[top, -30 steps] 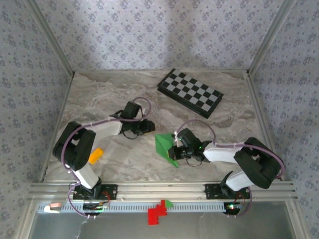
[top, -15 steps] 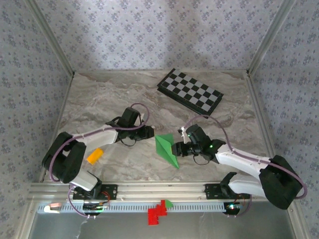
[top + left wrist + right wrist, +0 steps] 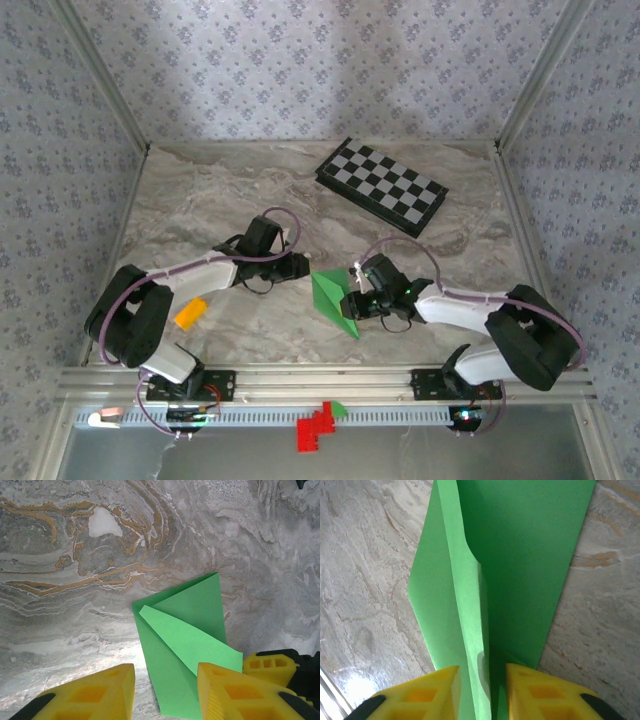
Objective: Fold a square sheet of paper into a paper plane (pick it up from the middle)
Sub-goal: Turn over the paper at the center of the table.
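The square sheet of paper is bright green and partly folded into a pointed wedge, lying on the marble table between my two grippers. My left gripper hovers at the paper's upper-left edge. In the left wrist view it is open, with the folded paper lying flat below and one yellow finger over its edge. My right gripper sits at the paper's right side. In the right wrist view it is open, its jaws astride a raised crease of the paper.
A black-and-white checkerboard lies at the back right. A small orange block rests beside the left arm. Red and green plastic pieces sit on the front rail. Patterned walls close in the table on three sides.
The left gripper shifted slightly toward the front and then held still. The right gripper pulled back, then came in again onto the paper's right side, its jaws narrowing around the crease.
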Robot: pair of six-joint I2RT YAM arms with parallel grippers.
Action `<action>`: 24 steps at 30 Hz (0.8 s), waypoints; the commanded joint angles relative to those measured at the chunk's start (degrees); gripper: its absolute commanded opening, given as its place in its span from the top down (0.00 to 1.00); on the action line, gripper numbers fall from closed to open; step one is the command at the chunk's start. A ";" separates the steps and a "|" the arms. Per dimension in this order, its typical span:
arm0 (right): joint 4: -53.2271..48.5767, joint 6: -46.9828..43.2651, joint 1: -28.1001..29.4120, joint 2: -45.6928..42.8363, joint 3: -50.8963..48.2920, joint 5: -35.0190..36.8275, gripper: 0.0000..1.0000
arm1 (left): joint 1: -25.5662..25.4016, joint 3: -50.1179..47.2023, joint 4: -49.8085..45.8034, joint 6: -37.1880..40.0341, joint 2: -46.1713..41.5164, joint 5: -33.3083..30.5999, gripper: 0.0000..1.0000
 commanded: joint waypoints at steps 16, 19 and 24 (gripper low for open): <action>-28.85 -6.33 -1.94 -13.43 11.50 20.60 1.00 | 1.85 -1.34 -1.74 0.62 -2.14 -3.40 0.63; -42.55 -7.47 1.47 -14.83 18.53 34.95 1.00 | 4.09 -2.41 -1.32 0.72 -3.90 -3.70 0.62; -57.83 -2.99 11.27 -6.18 29.73 57.32 1.00 | 9.03 -2.63 -2.61 1.61 -6.40 -4.02 0.61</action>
